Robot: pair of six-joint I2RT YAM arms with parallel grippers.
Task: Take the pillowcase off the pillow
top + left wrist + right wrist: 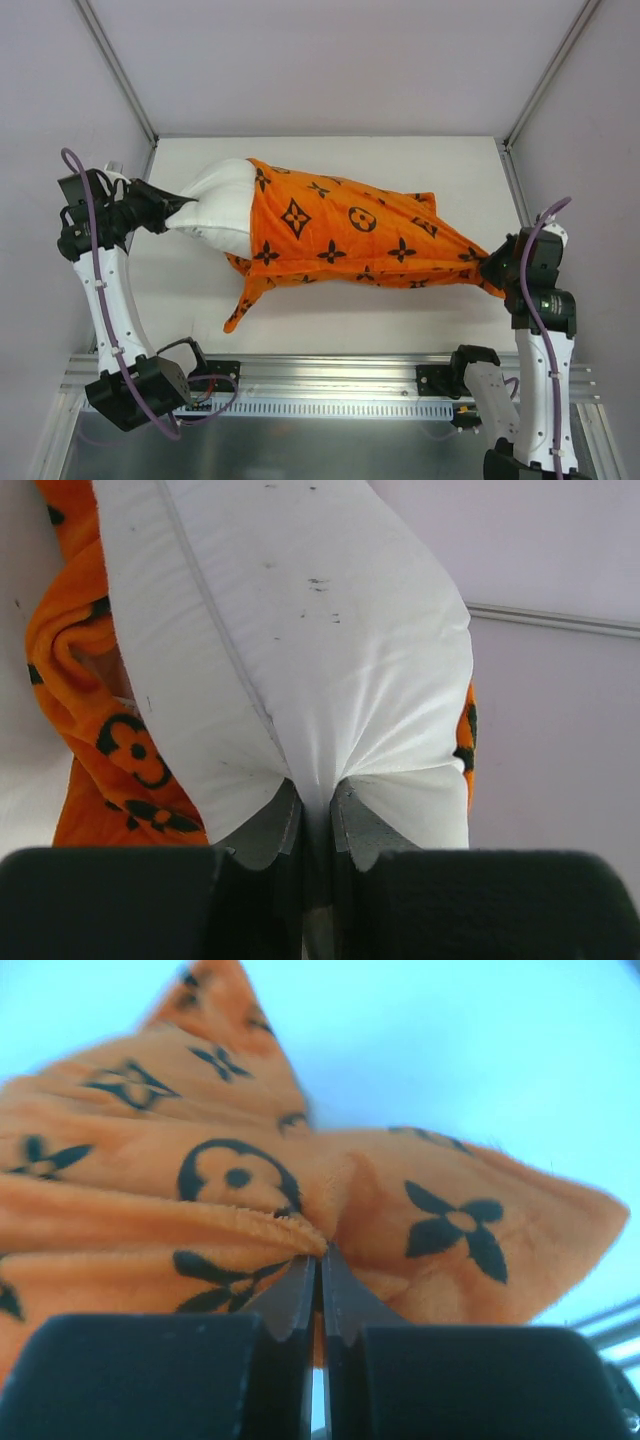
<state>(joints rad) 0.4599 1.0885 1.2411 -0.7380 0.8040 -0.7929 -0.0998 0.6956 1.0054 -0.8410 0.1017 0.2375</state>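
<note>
1. Held up lengthwise above the white worktop (330,310): pillowcase (350,235), orange plush with black flower, star and circle motifs. Its open mouth faces left, and its closed end is drawn to a point at the right.
2. Contents: pillow (225,205), white, with a few tiny dark specks. Its left end sticks out of the mouth; the rest sits inside the cover.
3. Left gripper (180,208): clenched on the exposed end of the pillow, with white cloth gathered in creases between the jaws.
4. Right gripper (492,262): clamped on the pillowcase's far right corner, with a fold of orange fabric pinched between the closed jaws.
5. Loose flap of the pillowcase: trails from the mouth toward the near edge and hangs above the worktop.
</note>
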